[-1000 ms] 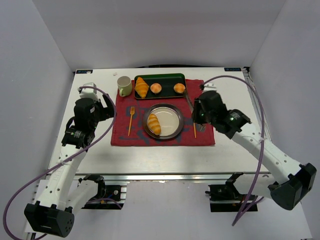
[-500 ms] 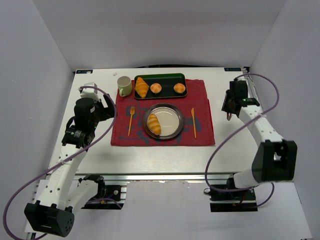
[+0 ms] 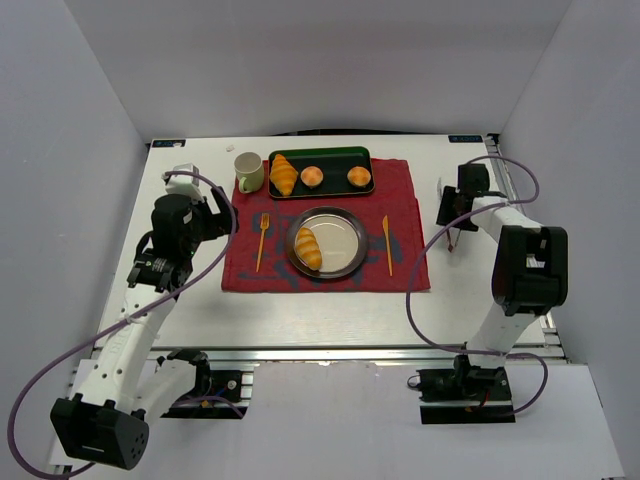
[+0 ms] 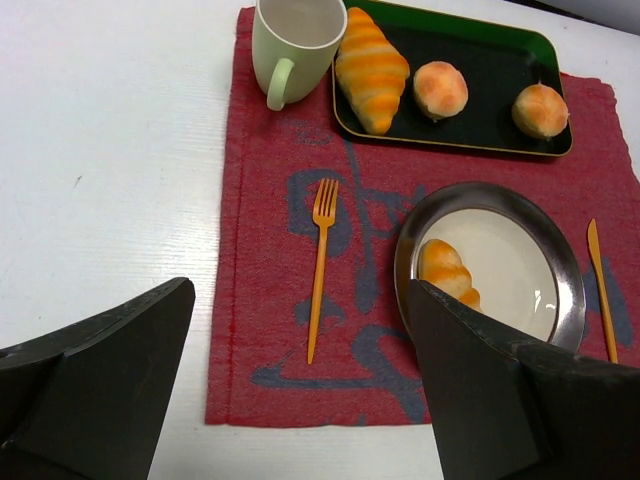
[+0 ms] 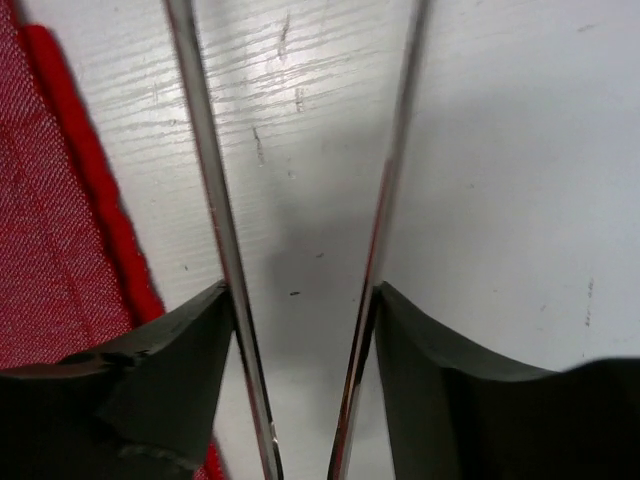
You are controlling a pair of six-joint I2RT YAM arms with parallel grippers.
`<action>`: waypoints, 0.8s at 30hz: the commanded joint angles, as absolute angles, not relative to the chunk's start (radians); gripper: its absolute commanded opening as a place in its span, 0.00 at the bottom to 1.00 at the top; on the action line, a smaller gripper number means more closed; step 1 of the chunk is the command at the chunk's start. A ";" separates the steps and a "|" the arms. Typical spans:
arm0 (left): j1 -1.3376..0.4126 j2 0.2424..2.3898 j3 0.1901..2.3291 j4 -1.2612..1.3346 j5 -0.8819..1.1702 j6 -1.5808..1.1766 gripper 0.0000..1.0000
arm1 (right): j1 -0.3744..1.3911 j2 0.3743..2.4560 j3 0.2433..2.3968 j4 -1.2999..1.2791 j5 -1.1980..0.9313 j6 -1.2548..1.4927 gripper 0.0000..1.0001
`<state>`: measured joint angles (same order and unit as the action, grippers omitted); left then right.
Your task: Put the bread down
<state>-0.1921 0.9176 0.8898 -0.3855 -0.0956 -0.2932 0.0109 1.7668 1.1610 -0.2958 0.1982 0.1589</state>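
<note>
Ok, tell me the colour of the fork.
Orange fork; clearest in the left wrist view.

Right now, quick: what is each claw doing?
Left gripper: open, empty.
Right gripper: holding metal tongs.

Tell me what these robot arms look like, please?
The left arm and right arm have white tube-like links joined by chunky black joints. A purple cable trails loosely along each. Each ends in a claw of two dark, wedge-shaped fingers, seen on the left claw and right claw.
</note>
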 commanded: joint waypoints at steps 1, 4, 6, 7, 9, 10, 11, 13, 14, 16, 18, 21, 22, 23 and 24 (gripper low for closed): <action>-0.195 0.913 0.881 -0.373 -0.081 -0.287 0.98 | 0.012 1.781 1.158 -0.249 0.140 0.138 0.64; -0.195 0.908 0.877 -0.371 -0.094 -0.285 0.98 | -0.018 1.802 1.140 -0.233 0.107 0.137 0.65; -0.195 0.908 0.882 -0.376 -0.094 -0.284 0.98 | -0.018 1.805 1.123 -0.223 0.103 0.138 0.65; -0.195 0.908 0.885 -0.380 -0.095 -0.282 0.98 | -0.018 1.807 1.121 -0.222 0.103 0.140 0.66; -0.195 0.907 0.890 -0.385 -0.097 -0.281 0.98 | -0.018 1.806 1.123 -0.230 0.104 0.143 0.70; -0.195 0.908 0.890 -0.388 -0.100 -0.281 0.98 | -0.018 1.804 1.126 -0.236 0.107 0.144 0.74; -0.195 0.907 0.890 -0.390 -0.101 -0.281 0.98 | -0.018 1.802 1.132 -0.239 0.113 0.144 0.79; -0.195 0.904 0.891 -0.390 -0.104 -0.281 0.98 | -0.020 1.793 1.135 -0.247 0.114 0.141 0.87; -0.195 0.904 0.891 -0.391 -0.106 -0.281 0.98 | -0.020 1.793 1.146 -0.255 0.114 0.140 0.89; -0.195 0.905 0.897 -0.396 -0.110 -0.279 0.98 | -0.020 1.787 1.155 -0.279 0.115 0.134 0.89; -0.195 0.904 0.905 -0.403 -0.113 -0.278 0.98 | -0.020 1.751 1.170 -0.301 0.112 0.132 0.89; -0.195 0.904 0.920 -0.416 -0.118 -0.275 0.98 | -0.020 1.648 1.180 -0.328 0.100 0.144 0.89; -0.195 0.904 0.922 -0.417 -0.121 -0.273 0.98 | -0.020 1.620 1.184 -0.345 0.101 0.153 0.89; -0.195 0.904 0.928 -0.422 -0.123 -0.275 0.98 | -0.020 1.590 1.190 -0.385 0.094 0.159 0.89; -0.195 0.904 0.931 -0.422 -0.124 -0.275 0.98 | -0.020 1.527 1.193 -0.406 0.086 0.161 0.89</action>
<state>-0.1921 0.9215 0.8913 -0.4072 -0.1097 -0.2852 -0.0139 1.6829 1.1309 -0.3519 0.1078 0.1497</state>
